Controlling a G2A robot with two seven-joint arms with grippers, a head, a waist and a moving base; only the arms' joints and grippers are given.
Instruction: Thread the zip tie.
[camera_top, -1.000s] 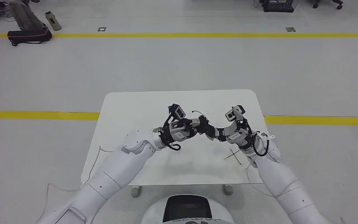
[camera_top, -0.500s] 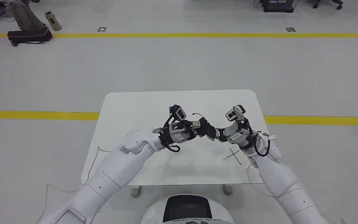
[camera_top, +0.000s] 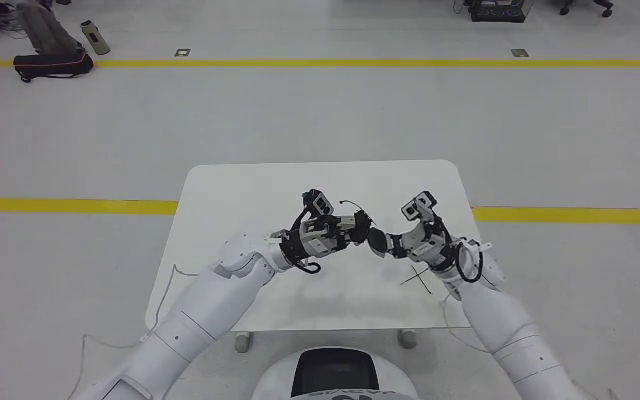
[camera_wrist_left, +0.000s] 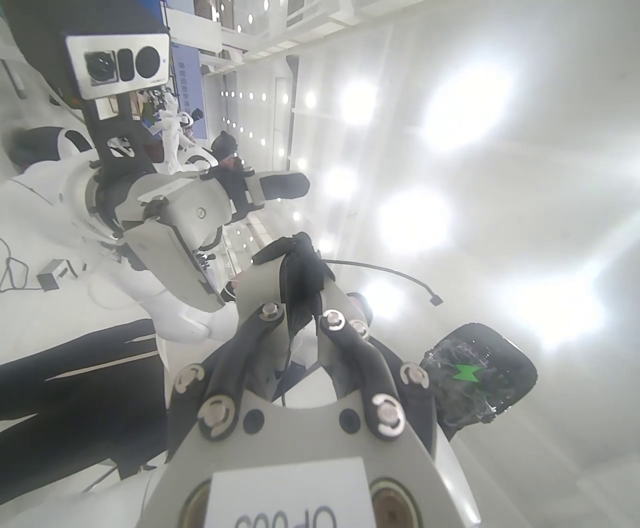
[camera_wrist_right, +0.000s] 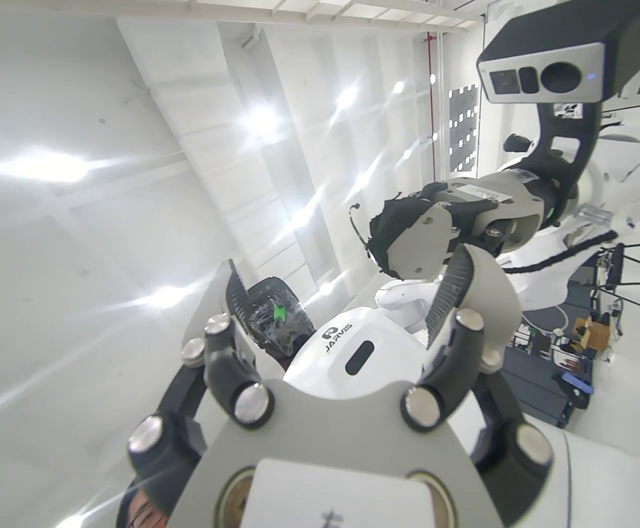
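Observation:
Both arms meet above the middle of the white table (camera_top: 250, 200). My left gripper (camera_top: 350, 228) is shut on the black zip tie (camera_wrist_left: 390, 270). The tie's free length curves out from the fingers and ends in a small square head. My right gripper (camera_wrist_right: 350, 295) is open, its ribbed fingers spread with nothing between them. It faces the left gripper (camera_wrist_right: 382, 240) from a short distance, and the thin tie (camera_wrist_right: 356, 220) sticks out past that gripper's tips. In the top view the right gripper (camera_top: 378, 240) sits just beside the left one, and the tie (camera_top: 350, 204) arcs above them.
A black cross mark (camera_top: 420, 278) lies on the table under the right forearm. The table's edges lie well away from both grippers. Yellow floor lines (camera_top: 90, 206) run past the table.
The right gripper has barely moved and is still close to the left gripper. The left gripper still holds the zip tie.

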